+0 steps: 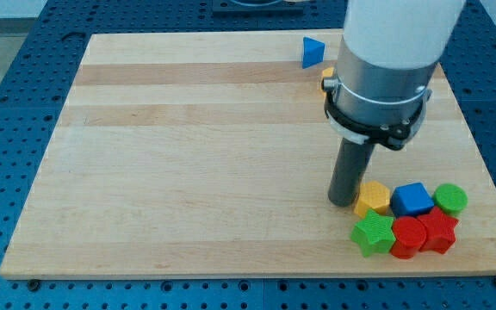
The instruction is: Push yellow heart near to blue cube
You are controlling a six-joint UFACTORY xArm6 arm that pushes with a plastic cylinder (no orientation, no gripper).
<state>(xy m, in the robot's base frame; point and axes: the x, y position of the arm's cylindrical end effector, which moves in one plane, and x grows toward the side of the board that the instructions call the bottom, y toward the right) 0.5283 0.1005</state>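
Note:
The yellow hexagon (pixel 372 199) lies near the view's bottom right on the wooden board (pixel 188 155). The blue cube (pixel 412 199) sits just to its right, almost touching it. My tip (pixel 342 201) rests on the board right against the yellow hexagon's left side. The rod rises from there into the arm's wide white and grey body, which hides part of the board behind it.
A green star (pixel 373 234), a red block (pixel 409 237) and a red star (pixel 438 231) lie in a row below the hexagon and cube. A green round block (pixel 450 199) sits right of the cube. A blue triangular block (pixel 313 52) is at the top. A yellow-orange block (pixel 327 83) peeks out behind the arm.

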